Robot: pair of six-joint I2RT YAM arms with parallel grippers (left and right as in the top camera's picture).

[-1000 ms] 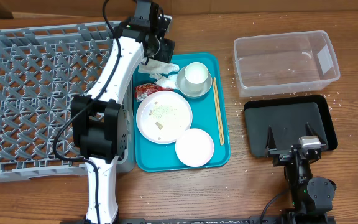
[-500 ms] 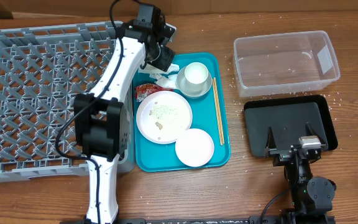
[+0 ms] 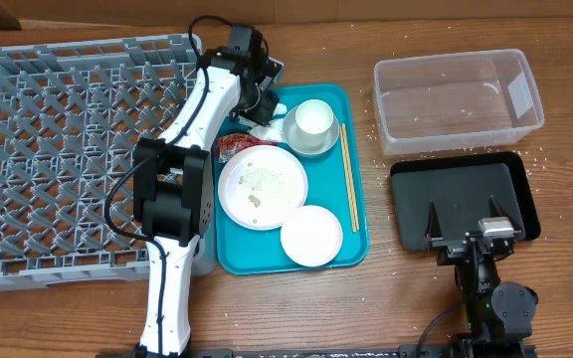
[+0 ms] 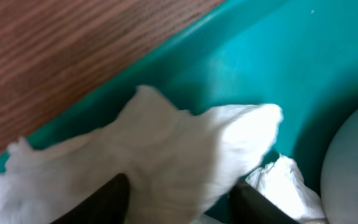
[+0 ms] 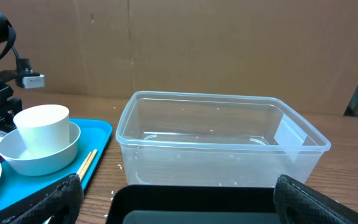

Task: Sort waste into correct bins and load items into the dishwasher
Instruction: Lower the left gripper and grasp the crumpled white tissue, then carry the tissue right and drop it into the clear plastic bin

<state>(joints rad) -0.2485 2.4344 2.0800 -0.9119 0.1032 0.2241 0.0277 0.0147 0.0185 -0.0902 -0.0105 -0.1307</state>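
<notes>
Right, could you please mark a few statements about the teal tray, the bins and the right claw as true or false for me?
1. The crumpled tissue lies on the teal tray. True.
2. The chopsticks lie in the clear tub. False: they lie on the teal tray, right of the large plate.
3. The white cup stands inside the bowl. True.
4. The right claw is shut on the black tray. False: it is open and holds nothing.
5. The large plate is clean. False: food scraps lie on it.
</notes>
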